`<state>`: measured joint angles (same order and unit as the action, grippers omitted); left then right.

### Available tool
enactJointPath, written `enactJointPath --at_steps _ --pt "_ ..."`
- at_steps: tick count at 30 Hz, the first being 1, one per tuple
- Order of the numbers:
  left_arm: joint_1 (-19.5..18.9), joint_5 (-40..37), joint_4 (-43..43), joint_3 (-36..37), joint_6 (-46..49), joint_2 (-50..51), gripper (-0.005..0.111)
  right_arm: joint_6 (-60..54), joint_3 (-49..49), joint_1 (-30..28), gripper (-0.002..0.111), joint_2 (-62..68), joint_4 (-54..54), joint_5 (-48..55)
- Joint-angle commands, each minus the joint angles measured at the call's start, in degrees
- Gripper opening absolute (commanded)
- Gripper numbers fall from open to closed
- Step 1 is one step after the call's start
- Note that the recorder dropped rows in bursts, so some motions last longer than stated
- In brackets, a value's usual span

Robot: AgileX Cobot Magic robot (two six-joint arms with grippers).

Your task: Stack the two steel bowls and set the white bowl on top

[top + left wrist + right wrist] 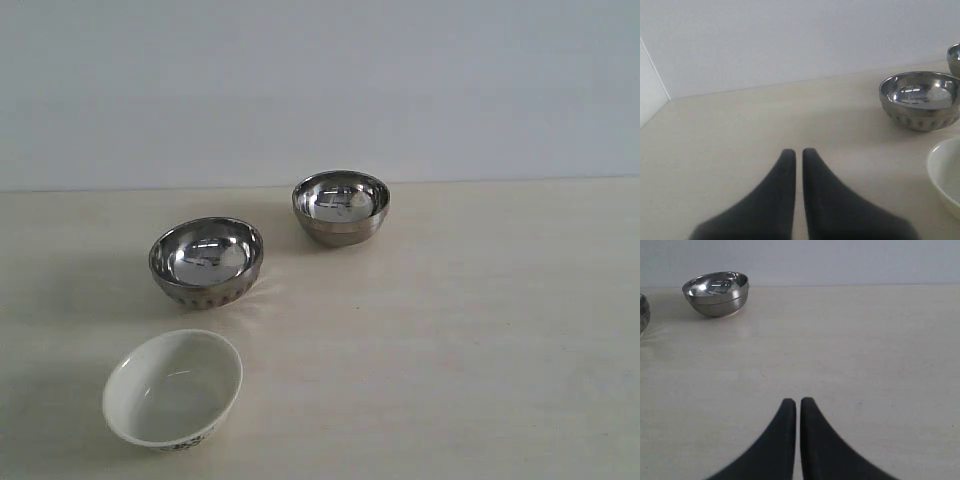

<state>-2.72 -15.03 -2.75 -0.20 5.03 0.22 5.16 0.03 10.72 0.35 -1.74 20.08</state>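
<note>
Two steel bowls stand apart on the pale table: one (pixel 206 260) left of centre, the other (pixel 341 205) farther back and to its right. The white bowl (pixel 173 388) with a dark pattern at its base sits nearest the front left. The left wrist view shows a steel bowl (pixel 920 99), the edge of the second steel bowl (pixel 955 57) and part of the white bowl (pixel 946 175). My left gripper (pixel 796 151) is shut and empty, well short of them. My right gripper (pixel 795 401) is shut and empty, far from the steel bowl (pixel 716 292). Neither gripper appears in the exterior view.
A plain pale wall (pixel 320 90) rises behind the table (pixel 480 350). A white panel (pixel 650 95) stands at the table's side in the left wrist view. A sliver of the other steel bowl (pixel 643 315) shows at the right wrist view's border.
</note>
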Motion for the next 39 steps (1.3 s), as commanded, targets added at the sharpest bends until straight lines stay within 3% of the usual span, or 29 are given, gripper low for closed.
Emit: enactJointPath --at_steps 1,12,18,31,35,39 --pt "-0.01 0.44 0.39 0.2 -0.56 -0.22 0.004 3.47 -0.03 -0.42 0.0 -0.35 2.53 -0.51" --pt "-0.01 0.44 0.39 0.2 -0.56 -0.22 0.004 23.0 -0.03 -0.42 0.0 -0.35 21.33 -0.51" --pt "-0.01 0.44 0.39 0.2 -0.56 -0.22 0.004 29.08 -0.03 -0.42 0.0 -0.35 25.45 -1.28" --pt "-0.01 0.44 0.39 0.2 -0.56 -0.22 0.004 29.69 -0.03 -0.3 0.0 -0.35 25.45 -9.14" --pt "-0.01 0.44 0.39 0.2 -0.56 -0.22 0.004 24.77 -0.03 -0.3 0.0 -0.35 25.45 -17.83" --pt "-0.01 0.44 0.39 0.2 -0.56 -0.22 0.004 18.01 -5.02 -0.3 0.0 2.68 25.45 -19.05"
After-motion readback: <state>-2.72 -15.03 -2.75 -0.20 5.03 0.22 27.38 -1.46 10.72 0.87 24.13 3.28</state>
